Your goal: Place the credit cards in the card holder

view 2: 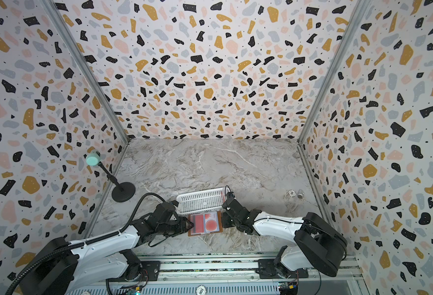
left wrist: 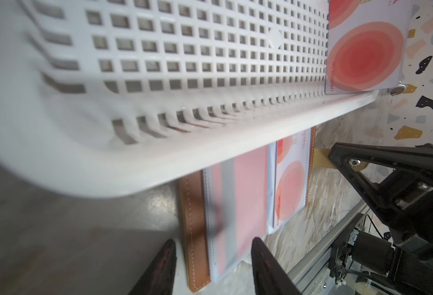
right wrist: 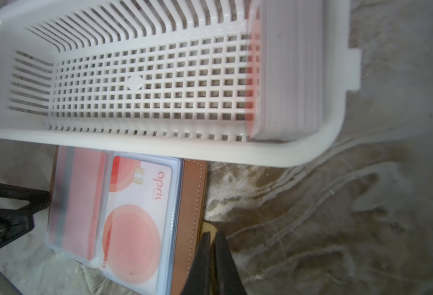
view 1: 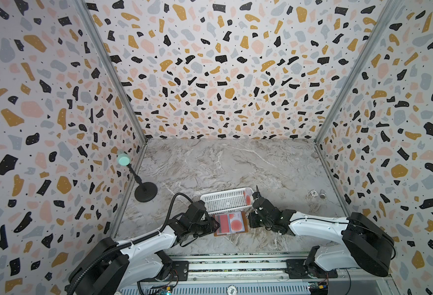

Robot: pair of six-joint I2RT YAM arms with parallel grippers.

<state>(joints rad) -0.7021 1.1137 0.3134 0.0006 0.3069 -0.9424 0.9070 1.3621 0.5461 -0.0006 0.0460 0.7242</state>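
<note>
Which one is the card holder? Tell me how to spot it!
Look at the marble table, near its front edge. A white slotted basket sits there, and the card holder lies open and flat just on its near side. It is the only tan leather thing, with clear sleeves showing cards with red blobs.

White shells and black joints clothe the left arm and right arm. The left gripper is black.

A card stands in the basket; the card holder apparently lies open alongside.
</note>
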